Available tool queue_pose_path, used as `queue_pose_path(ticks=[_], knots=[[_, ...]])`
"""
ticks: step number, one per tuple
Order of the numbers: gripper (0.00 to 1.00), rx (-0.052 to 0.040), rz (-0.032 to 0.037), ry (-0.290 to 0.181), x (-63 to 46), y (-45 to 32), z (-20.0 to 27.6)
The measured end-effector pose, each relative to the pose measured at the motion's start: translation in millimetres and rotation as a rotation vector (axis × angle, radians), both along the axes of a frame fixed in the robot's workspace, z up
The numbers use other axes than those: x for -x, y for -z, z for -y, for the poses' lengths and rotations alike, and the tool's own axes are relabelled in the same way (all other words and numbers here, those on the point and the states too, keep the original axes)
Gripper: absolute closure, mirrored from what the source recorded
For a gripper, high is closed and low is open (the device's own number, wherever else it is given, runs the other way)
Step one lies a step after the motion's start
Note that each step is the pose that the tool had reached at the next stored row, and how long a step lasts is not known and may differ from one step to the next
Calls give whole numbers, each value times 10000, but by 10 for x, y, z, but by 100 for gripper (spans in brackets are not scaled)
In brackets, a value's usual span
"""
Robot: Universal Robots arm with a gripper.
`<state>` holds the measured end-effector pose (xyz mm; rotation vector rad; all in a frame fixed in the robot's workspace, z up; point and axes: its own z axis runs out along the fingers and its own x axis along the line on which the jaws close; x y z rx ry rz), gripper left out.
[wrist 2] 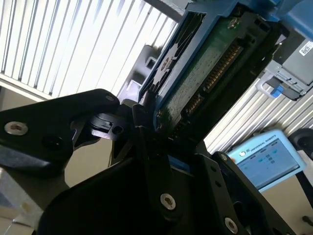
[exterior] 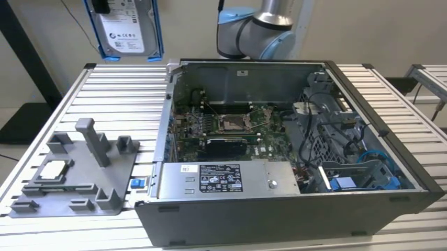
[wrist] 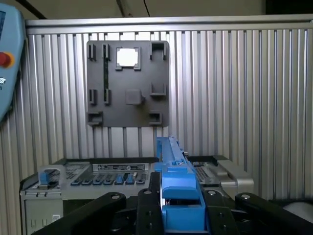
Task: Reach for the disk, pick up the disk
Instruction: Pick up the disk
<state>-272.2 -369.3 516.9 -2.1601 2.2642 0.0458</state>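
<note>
Hanging clear of the slatted table (exterior: 119, 99), the disk (exterior: 130, 29) is high at the exterior view's left, upright, with its white label facing the camera and blue framing down both edges. Nothing beneath it touches it. It is well apart from the open computer case (exterior: 265, 222) and from the grey fixture plate (exterior: 77, 191) that carries the small square chip (exterior: 54, 170). I judge both the reach and the pick-up done: the disk is off every surface, and no part of the task shows as left over. In the second wrist view the gripper (wrist 2: 152, 117) has its black fingers (wrist 2: 142, 132) closed against the disk's edge, and the green circuit-board face (wrist 2: 210, 68) rises away from them. In the first wrist view the blue bracket (wrist: 178, 188) stands between the two finger bodies, pinched from both sides with no gap showing. The fingers are therefore partly closed, clamped on the disk's framed edge, not fully together
</note>
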Motion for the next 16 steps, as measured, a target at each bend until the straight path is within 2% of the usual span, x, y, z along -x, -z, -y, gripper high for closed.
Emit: queue_pose_path(ticks=[16], knots=[[100,1,-1,0,-540,0,0]])
